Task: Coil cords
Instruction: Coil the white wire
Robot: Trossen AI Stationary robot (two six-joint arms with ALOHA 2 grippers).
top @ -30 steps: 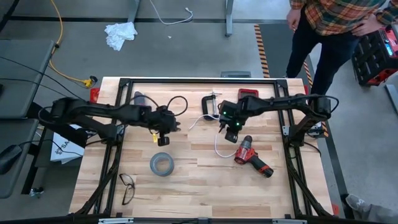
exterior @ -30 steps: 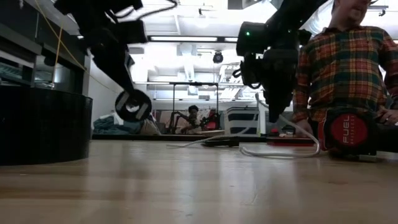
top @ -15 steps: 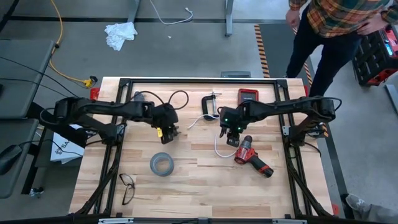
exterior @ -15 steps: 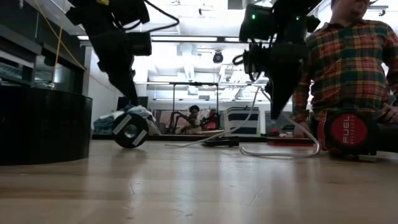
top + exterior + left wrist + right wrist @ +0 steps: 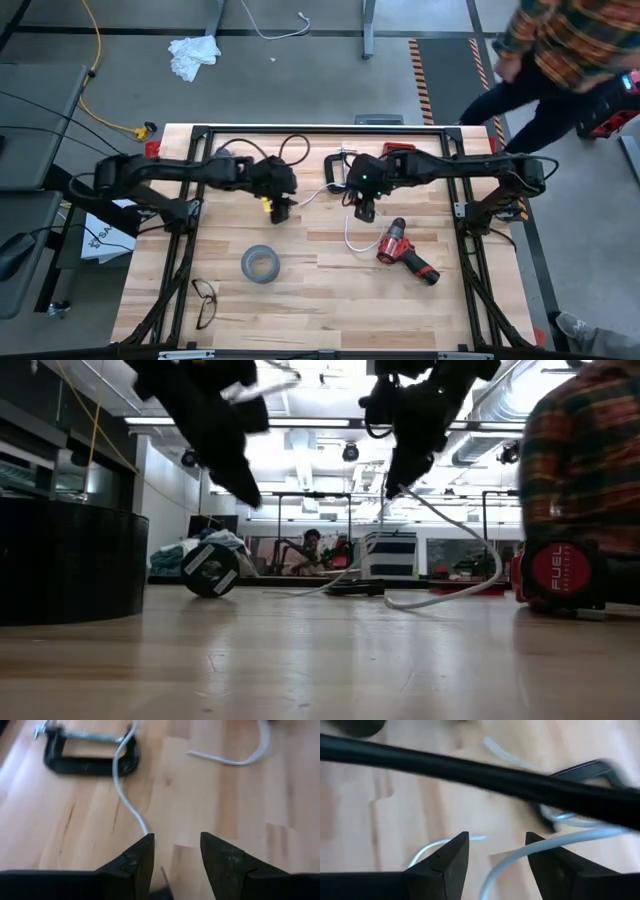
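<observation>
Spool point(image 5: 210, 569) now down on table point(image 5: 330, 300), cord point(image 5: 440, 585) released, both jaws apart.

Site: workshop or robotics lab | Evidence: wooden workbench point(image 5: 330, 300) in black frame, C-clamp point(image 5: 337, 168), red drill point(image 5: 405, 250), tape roll point(image 5: 258, 264) | Floor: concrete, hazard tape point(image 5: 422, 80) (yellow cable point(image 5: 92, 70) trailing) | Ceiling: strip lights point(image 5: 300, 422)

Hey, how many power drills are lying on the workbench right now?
1. The red drill lies on the table's right half, below the right gripper, beside the white cord's loop. None other shows, though the arms could hide something small.
</observation>
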